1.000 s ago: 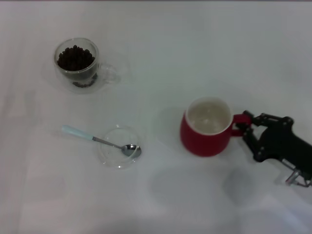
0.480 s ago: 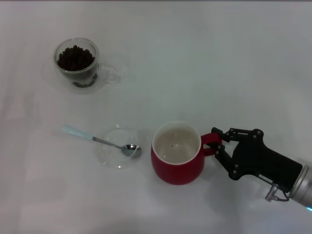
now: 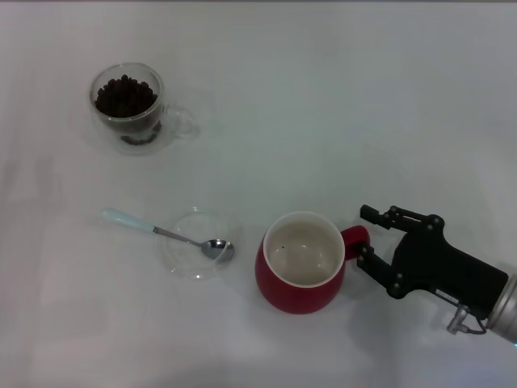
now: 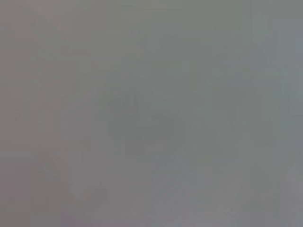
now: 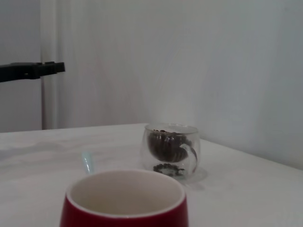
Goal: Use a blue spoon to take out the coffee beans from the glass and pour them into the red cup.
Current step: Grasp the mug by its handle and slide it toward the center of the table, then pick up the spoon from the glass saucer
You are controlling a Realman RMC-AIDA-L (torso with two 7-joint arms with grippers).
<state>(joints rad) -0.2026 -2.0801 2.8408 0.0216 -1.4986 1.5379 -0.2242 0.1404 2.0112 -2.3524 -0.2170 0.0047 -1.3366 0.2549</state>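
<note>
One glass dish [image 3: 196,242] under blue spoon [image 3: 166,234] bowl.

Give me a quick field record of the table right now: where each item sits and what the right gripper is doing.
red cup: upright, front centre-right, handle toward right gripper
right gripper: open, fingers either side of the handle
blue spoon: bowl resting in clear dish, handle out to the left
glass: far left, holding coffee beans
left arm: gripper in view at the left edge of the right wrist picture
</note>
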